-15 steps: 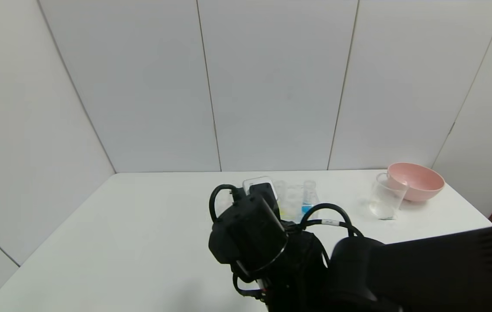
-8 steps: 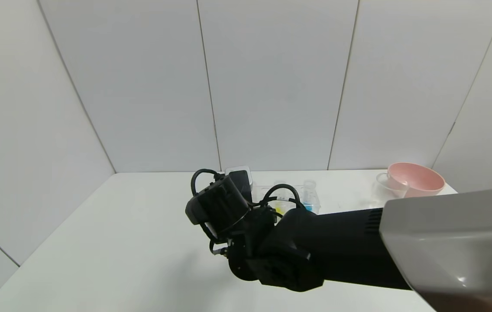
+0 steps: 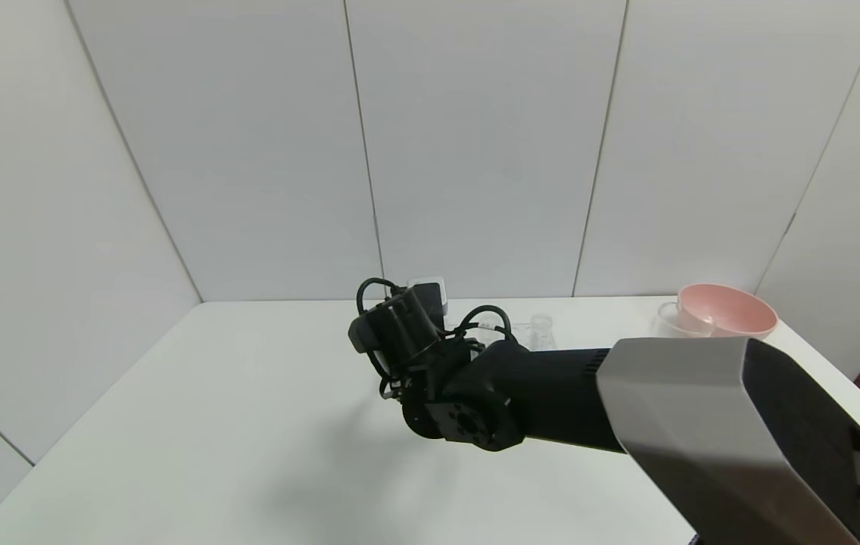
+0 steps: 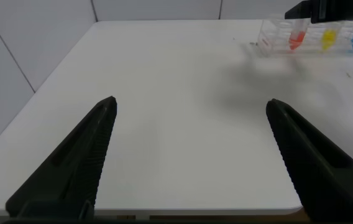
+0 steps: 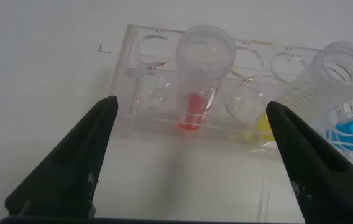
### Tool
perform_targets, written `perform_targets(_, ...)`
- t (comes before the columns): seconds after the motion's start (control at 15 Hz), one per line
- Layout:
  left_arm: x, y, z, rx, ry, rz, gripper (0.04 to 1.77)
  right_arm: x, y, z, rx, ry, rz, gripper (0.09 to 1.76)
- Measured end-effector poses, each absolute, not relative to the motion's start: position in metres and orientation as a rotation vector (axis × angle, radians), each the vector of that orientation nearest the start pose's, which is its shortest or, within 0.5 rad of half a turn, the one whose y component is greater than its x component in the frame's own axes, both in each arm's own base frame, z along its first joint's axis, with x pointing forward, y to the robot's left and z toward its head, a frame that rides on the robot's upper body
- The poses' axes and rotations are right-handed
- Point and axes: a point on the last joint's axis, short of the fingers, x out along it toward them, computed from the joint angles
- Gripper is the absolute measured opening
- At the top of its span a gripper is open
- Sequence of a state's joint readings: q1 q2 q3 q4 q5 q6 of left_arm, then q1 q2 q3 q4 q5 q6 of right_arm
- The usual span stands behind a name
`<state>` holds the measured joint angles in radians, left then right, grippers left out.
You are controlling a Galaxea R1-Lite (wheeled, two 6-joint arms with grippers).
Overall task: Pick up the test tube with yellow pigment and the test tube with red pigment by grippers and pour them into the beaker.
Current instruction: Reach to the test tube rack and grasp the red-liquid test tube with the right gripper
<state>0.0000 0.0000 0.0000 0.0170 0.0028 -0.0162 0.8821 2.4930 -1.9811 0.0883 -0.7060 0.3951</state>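
My right gripper (image 5: 192, 102) is open and hangs just in front of the clear rack (image 5: 140, 81). The test tube with red pigment (image 5: 200, 68) stands upright in the rack, straight ahead between the two fingers, and is not touched. The test tube with yellow pigment (image 5: 261, 123) stands beside it, near one finger. In the head view my right arm (image 3: 475, 378) reaches across the table and hides most of the rack. The beaker (image 3: 671, 324) shows only its rim above that arm. My left gripper (image 4: 190, 106) is open and empty over bare table, far from the rack (image 4: 270, 37).
A blue-tipped tube (image 5: 341, 81) stands in the rack beyond the yellow one; its mouth shows in the head view (image 3: 542, 324). A pink bowl (image 3: 729, 312) sits at the back right beside the beaker. White wall panels close the table's far side.
My right arm has swung forward and down towards the rack. Its wrist now covers the rack's left part, and the forearm hides most of the beaker.
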Motion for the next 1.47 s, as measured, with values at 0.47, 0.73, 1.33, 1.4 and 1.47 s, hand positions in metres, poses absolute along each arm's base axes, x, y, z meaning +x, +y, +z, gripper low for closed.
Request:
perform_targets(0.47, -0.023, 0.000, 0.074, -0.016, 0.017, 0.003, 1.72, 0.358, 0.381, 0.094, -0.009, 0.358, 0.068, 1.71)
perform_targets(0.73, -0.023, 0.000, 0.074, -0.017, 0.017, 0.003, 1.72, 0.361, 0.381, 0.090, -0.006, 0.356, 0.067, 1.71)
perform_targets(1.33, -0.023, 0.000, 0.074, -0.016, 0.017, 0.003, 1.72, 0.358, 0.380, 0.090, -0.016, 0.369, 0.069, 0.74)
perform_targets(1.4, -0.023, 0.000, 0.074, -0.017, 0.017, 0.003, 1.72, 0.358, 0.380, 0.091, -0.015, 0.369, 0.070, 0.50)
perform_targets(1.47, -0.023, 0.000, 0.074, -0.017, 0.017, 0.003, 1.72, 0.357, 0.380, 0.091, -0.014, 0.369, 0.071, 0.50)
